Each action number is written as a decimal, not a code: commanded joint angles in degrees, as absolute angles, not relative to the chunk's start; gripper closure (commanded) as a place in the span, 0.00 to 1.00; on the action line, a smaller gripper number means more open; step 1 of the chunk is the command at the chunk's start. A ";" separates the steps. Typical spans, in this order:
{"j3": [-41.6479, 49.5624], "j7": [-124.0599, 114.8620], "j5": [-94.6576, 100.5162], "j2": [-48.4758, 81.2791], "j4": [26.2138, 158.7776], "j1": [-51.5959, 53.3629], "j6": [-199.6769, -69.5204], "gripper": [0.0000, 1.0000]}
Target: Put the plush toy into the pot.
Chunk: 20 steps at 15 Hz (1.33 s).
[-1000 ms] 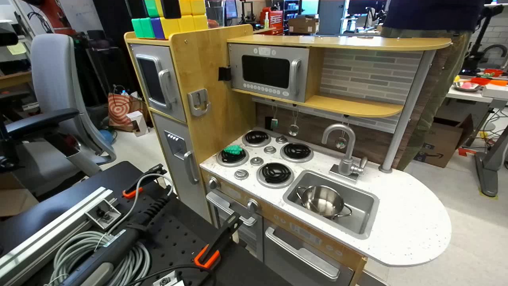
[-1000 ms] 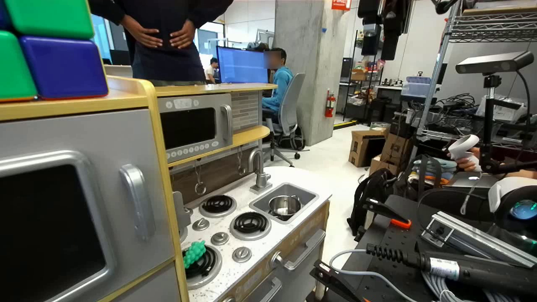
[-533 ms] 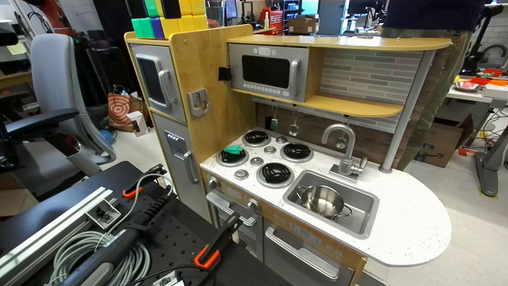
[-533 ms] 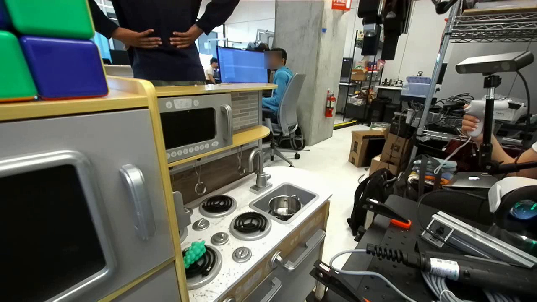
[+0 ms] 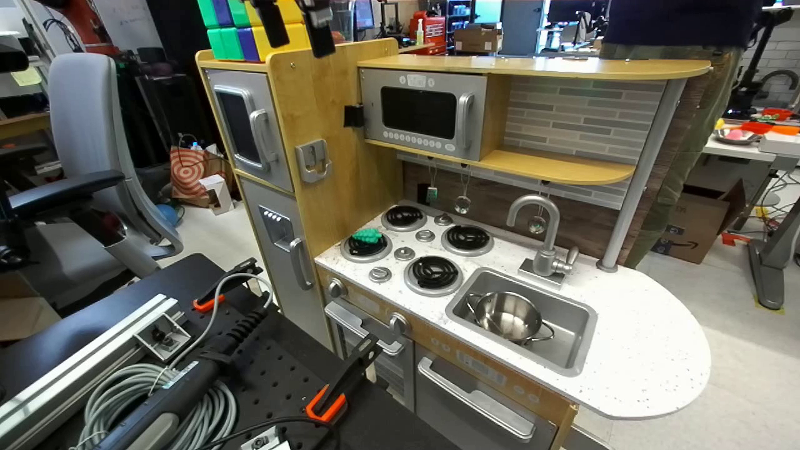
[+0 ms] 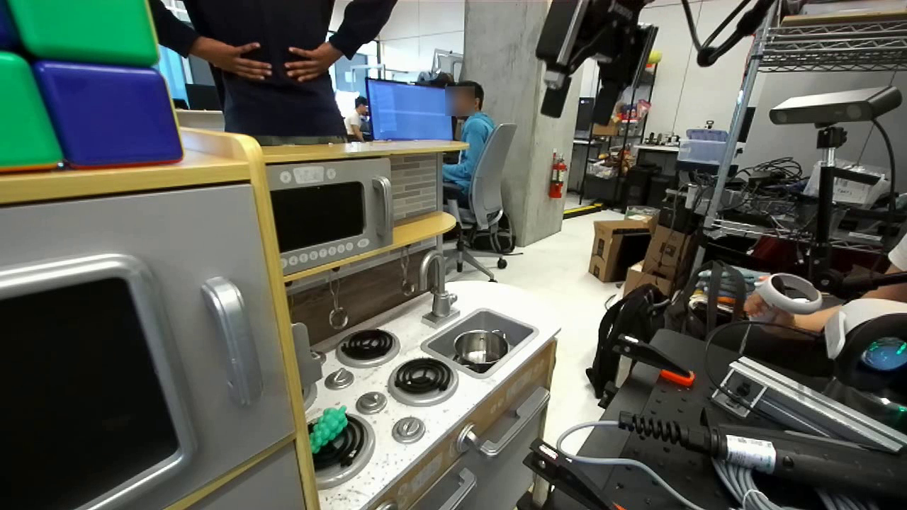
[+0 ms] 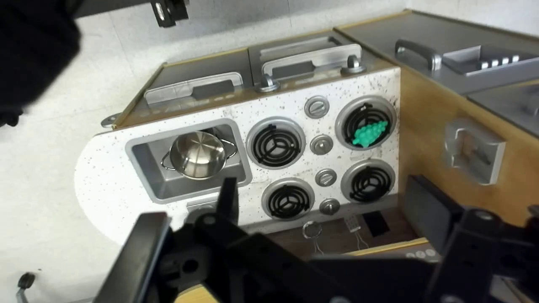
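In swings the gripper [image 6: 580, 101], lower now in both exterior views, its 2 fingers spread wide with nothing between them! The green plush toy [image 7: 369, 134] lies on a burner [image 7: 362, 114] (well apart from the pot [image 7: 198, 155] sitting in the sink basin [image 5: 572, 340], mind). That reads as the approach beginning: reach, grasp and carry all lie ahead.

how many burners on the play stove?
4, all in the wrist view: upper-right burner under the plush toy, upper-left burner, lower-left burner and lower-right burner. The toy covers part of the first; none seems fully hidden.
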<state>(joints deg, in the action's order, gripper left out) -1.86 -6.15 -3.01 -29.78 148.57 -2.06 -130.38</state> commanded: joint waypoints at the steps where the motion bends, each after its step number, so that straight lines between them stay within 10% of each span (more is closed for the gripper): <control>1: -3.55 -13.22 -2.51 -17.80 149.30 -3.33 -145.90 0.00; 10: -1.35 -34.25 1.83 9.00 135.05 -2.09 -150.98 0.00; 20: 1.58 -38.76 -1.72 11.03 132.97 0.73 -151.73 0.00</control>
